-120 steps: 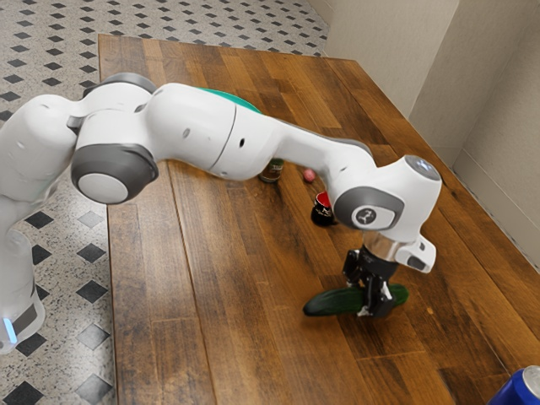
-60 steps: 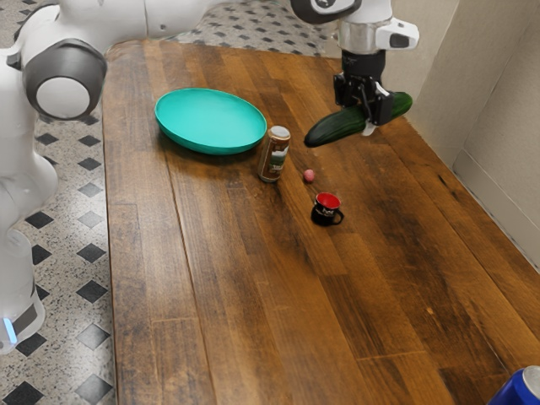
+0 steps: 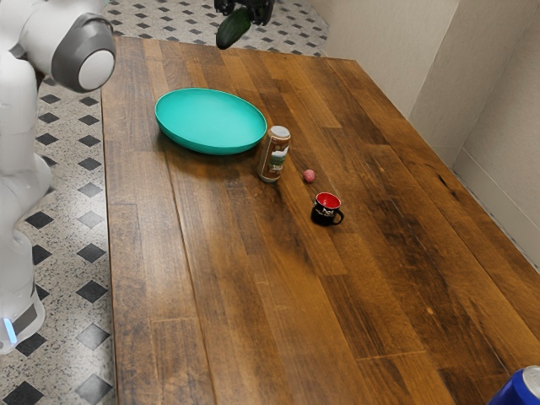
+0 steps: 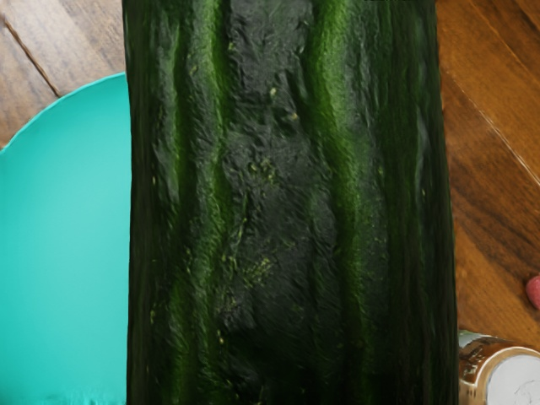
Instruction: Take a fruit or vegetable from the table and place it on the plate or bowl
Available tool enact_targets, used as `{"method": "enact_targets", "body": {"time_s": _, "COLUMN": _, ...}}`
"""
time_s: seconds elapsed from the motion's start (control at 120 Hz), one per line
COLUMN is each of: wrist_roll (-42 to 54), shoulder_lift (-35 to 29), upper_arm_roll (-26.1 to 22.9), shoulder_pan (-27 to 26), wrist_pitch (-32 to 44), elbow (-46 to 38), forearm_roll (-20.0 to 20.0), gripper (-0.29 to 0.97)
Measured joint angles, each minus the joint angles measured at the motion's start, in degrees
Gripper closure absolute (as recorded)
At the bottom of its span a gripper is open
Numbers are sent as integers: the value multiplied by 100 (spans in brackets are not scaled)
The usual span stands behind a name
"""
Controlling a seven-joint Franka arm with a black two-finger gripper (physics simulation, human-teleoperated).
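Gripper (image 3: 243, 7) cut by exterior view's top edge. Blue can (image 3: 525, 388) cut at corner. Pink item (image 3: 310, 175) too small to identify. Wrist view: cucumber (image 4: 287, 202) overruns frame, hides much of plate (image 4: 59, 253); tin (image 4: 498, 371) cut off.

We seem to be in a home kitchen or dining corner. We work at a long table (image 3: 253, 295) of dark wooden planks, and beside it we see a floor (image 3: 51, 245) of speckled tiles set with small black diamonds. Plain beige walls (image 3: 396, 42) with a low baseboard (image 3: 499, 211) close the corner. On the table we see household ware: a teal plate (image 3: 210, 120), a tin can (image 3: 274, 153), a little black mug (image 3: 326, 208) and a blue drink can (image 3: 523, 390).
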Motion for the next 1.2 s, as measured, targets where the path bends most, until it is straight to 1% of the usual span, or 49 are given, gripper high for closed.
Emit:
{"method": "enact_targets", "body": {"time_s": 0.125, "wrist_roll": -2, "shoulder_lift": 79, "upper_arm_roll": -1, "shoulder_pan": 363, "wrist_pitch": 322, "elbow": -780, "forearm_roll": -10, "gripper": 52}}
{"method": "enact_targets", "body": {"time_s": 0.233, "wrist_roll": -1, "shoulder_lift": 332, "upper_arm_roll": -28, "shoulder_pan": 495, "wrist_pitch": 552, "elbow": -1094, "forearm_roll": -94, "gripper": 52}}
{"method": "enact_targets", "body": {"time_s": 0.317, "wrist_roll": 5, "shoulder_lift": 700, "upper_arm_roll": -150, "shoulder_pan": 703, "wrist_pitch": 663, "elbow": -1143, "forearm_roll": -280, "gripper": 52}}
{"method": "enact_targets", "body": {"time_s": 0.4, "wrist_roll": 10, "shoulder_lift": 887, "upper_arm_roll": -731, "shoulder_pan": 1289, "wrist_pitch": 740, "elbow": -1153, "forearm_roll": -411, "gripper": 52}}
{"method": "enact_targets", "body": {"time_s": 0.45, "wrist_roll": 13, "shoulder_lift": 1001, "upper_arm_roll": -906, "shoulder_pan": 1459, "wrist_pitch": 796, "elbow": -1155, "forearm_roll": -460, "gripper": 53}}
{"method": "enact_targets", "body": {"time_s": 0.65, "wrist_roll": 23, "shoulder_lift": 1305, "upper_arm_roll": -1042, "shoulder_pan": 1654, "wrist_pitch": 950, "elbow": -1152, "forearm_roll": -652, "gripper": 53}}
{"method": "enact_targets", "body": {"time_s": 0.767, "wrist_roll": 27, "shoulder_lift": 1328, "upper_arm_roll": -1392, "shoulder_pan": 2072, "wrist_pitch": 993, "elbow": -1141, "forearm_roll": -693, "gripper": 53}}
{"method": "enact_targets", "body": {"time_s": 0.9, "wrist_roll": 31, "shoulder_lift": 1366, "upper_arm_roll": -1462, "shoulder_pan": 2151, "wrist_pitch": 1020, "elbow": -1130, "forearm_roll": -707, "gripper": 53}}
{"method": "enact_targets", "body": {"time_s": 0.917, "wrist_roll": 32, "shoulder_lift": 1385, "upper_arm_roll": -1465, "shoulder_pan": 2152, "wrist_pitch": 1022, "elbow": -1126, "forearm_roll": -708, "gripper": 52}}
{"method": "enact_targets", "body": {"time_s": 0.992, "wrist_roll": 34, "shoulder_lift": 1466, "upper_arm_roll": -1508, "shoulder_pan": 2154, "wrist_pitch": 1031, "elbow": -1116, "forearm_roll": -756, "gripper": 32}}
{"method": "enact_targets", "body": {"time_s": 1.05, "wrist_roll": 33, "shoulder_lift": 1488, "upper_arm_roll": -1532, "shoulder_pan": 2173, "wrist_pitch": 1036, "elbow": -1113, "forearm_roll": -818, "gripper": 21}}
{"method": "enact_targets", "body": {"time_s": 1.117, "wrist_roll": 31, "shoulder_lift": 1495, "upper_arm_roll": -1541, "shoulder_pan": 2204, "wrist_pitch": 1040, "elbow": -1113, "forearm_roll": -878, "gripper": 13}}
{"method": "enact_targets", "body": {"time_s": 1.2, "wrist_roll": 28, "shoulder_lift": 1496, "upper_arm_roll": -1543, "shoulder_pan": 2214, "wrist_pitch": 1043, "elbow": -1117, "forearm_roll": -921, "gripper": 7}}
